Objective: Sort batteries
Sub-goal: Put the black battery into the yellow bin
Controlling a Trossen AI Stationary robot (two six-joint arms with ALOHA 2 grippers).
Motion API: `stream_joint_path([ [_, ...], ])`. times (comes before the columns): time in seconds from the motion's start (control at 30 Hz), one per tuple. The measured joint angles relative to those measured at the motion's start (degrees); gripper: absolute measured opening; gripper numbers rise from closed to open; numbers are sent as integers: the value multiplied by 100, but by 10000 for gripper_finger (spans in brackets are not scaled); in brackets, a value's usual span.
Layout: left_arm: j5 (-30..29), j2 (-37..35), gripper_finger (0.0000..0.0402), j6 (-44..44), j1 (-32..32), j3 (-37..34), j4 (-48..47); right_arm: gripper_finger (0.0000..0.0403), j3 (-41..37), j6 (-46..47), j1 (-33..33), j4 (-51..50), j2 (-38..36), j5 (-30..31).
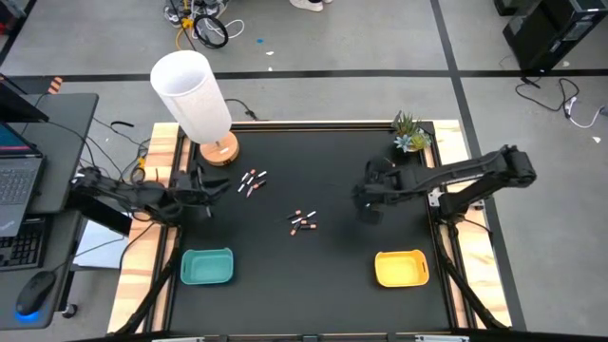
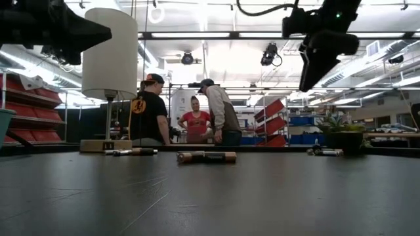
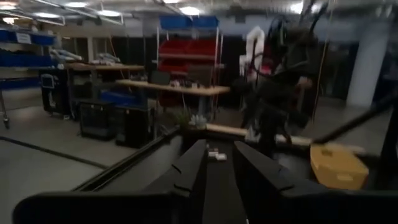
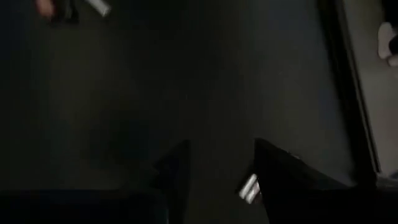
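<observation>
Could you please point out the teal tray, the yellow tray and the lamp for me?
teal tray (image 1: 207, 267): high view, on its floor at the middle.
yellow tray (image 1: 400, 269): high view, on its floor at the middle.
lamp (image 1: 191, 93): high view, on the side of its white shade.

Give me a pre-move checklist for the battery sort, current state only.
1. Batteries to sort: ok, two loose clusters on the mat, one near the lamp, one mid-table.
2. Teal tray: ok, on the near left, nothing visible inside.
3. Yellow tray: ok, on the near right, nothing visible inside.
4. Left gripper: ok, jaws apart, nothing between them in its wrist view.
5. Right gripper: ok, jaws apart, empty, above bare mat.
6. Lamp beside the first cluster: cannot tell whether it crowds the left arm's approach.
</observation>
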Motion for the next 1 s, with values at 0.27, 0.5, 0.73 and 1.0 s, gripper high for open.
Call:
stream_joint_path([
  [0.27, 59, 493, 94, 176, 0, 294, -238, 166, 89, -187, -1035, -164, 307, -515],
  [0.5, 60, 703, 94, 24, 0, 296, -489, 194, 93, -726, -2112, -168, 408, -1080],
  [0.73, -133, 758, 96, 114, 0, 299, -421, 236, 93, -1151, -2778, -207, 1180, -1455],
  [1.0, -174, 758, 116, 124, 0, 301, -423, 252, 181, -1195, -3528, -55, 1720, -1635],
])
